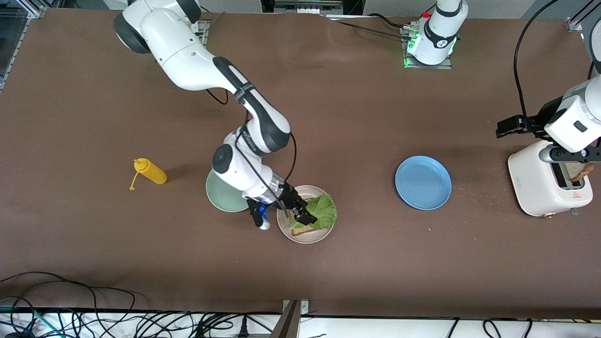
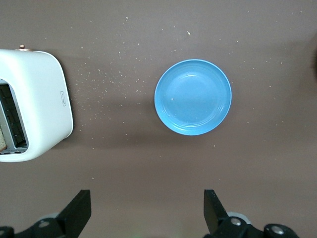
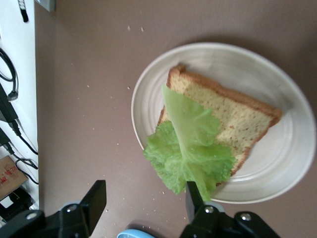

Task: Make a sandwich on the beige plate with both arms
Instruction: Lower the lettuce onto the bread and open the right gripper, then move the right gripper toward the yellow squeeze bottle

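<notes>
Your front camera looks down from high across the bench [image 1: 94, 117], facing both bases; your right wrist camera hangs close over the beige plate [image 3: 277, 168], your left over the blue plate [image 2: 193, 96]

One square slice of brown seeded bread [image 3: 225, 114] is seen lying flat on the round beige plate [image 1: 287, 231]. A ruffled green lettuce leaf [image 3: 190, 148] is draped over the slice, overhanging the plate rim. No top slice is laid on yet. The plate is set just beside a mint-green plate [image 1: 220, 196].
</notes>
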You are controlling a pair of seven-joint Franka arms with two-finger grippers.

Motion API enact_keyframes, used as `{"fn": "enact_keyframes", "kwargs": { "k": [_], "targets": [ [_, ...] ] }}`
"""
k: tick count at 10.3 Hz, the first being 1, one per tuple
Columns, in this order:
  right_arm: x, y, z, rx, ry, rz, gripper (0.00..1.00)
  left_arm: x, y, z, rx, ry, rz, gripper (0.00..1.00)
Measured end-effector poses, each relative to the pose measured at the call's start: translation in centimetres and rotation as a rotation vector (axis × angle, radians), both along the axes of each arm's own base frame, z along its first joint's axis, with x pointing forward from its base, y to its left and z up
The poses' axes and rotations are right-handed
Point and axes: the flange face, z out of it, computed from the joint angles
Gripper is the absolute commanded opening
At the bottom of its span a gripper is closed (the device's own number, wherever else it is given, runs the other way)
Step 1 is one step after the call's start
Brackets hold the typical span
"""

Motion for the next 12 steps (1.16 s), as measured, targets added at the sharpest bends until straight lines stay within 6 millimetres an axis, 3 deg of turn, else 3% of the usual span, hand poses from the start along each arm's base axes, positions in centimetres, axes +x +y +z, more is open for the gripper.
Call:
{"fn": "enact_keyframes", "kwargs": {
  "k": [2,5,8,10,12],
  "targets": [
    [1.9,-4.8,4.9,-0.077,0.046,0.052,0.86,0.0,0.0,0.0,0.0,0.0,0.0,1.0],
    [1.5,-10.7,9.9,-0.278,0.1,0.305,0.86,0.0,0.0,-0.1,0.0,0.0,0.0,1.0],
    [1.3,-21.5,14.7,-0.397,0.111,0.64,0.86,0.1,0.0,-0.1,0.0,0.0,0.0,1.0],
    [1.0,-28.7,16.2,-0.427,0.072,0.815,0.85,0.1,0.0,-0.1,0.0,0.0,0.0,1.0],
    [0.4,-35.6,15.7,-0.434,0.033,0.977,0.85,0.1,0.0,-0.2,0.0,0.0,0.0,1.0]
  ]
}}
